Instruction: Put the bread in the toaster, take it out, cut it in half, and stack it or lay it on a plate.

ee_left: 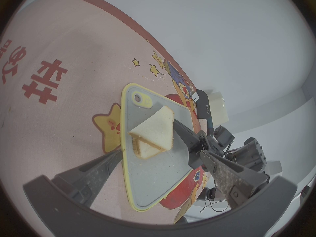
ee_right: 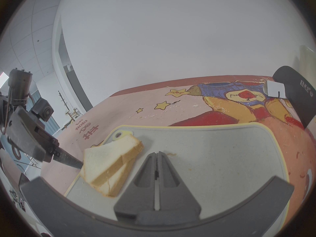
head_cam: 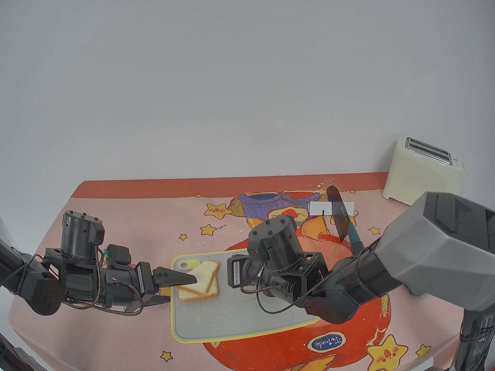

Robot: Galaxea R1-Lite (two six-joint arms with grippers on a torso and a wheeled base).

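Two triangular halves of toasted bread (head_cam: 200, 282) (ee_left: 154, 130) (ee_right: 110, 163) lie stacked on the far-left part of a grey cutting board (head_cam: 242, 318) (ee_left: 154, 178) (ee_right: 214, 155) with a yellow rim. The upper half is tilted on the lower one. My left gripper (head_cam: 178, 289) (ee_left: 161, 152) is open at the board's left edge, with one fingertip (ee_right: 70, 159) at the bread's edge. My right gripper (head_cam: 229, 279) (ee_right: 157, 157) (ee_left: 184, 132) is shut and empty, low over the board just right of the bread. A cream toaster (head_cam: 423, 171) stands at the table's far right corner.
A black-bladed knife (head_cam: 337, 215) (ee_right: 293, 89) (ee_left: 204, 106) with a teal handle rests behind the board by a small white holder (head_cam: 331, 208). The table wears a pink cartoon-print cloth (head_cam: 144, 222). A white wall rises behind the table.
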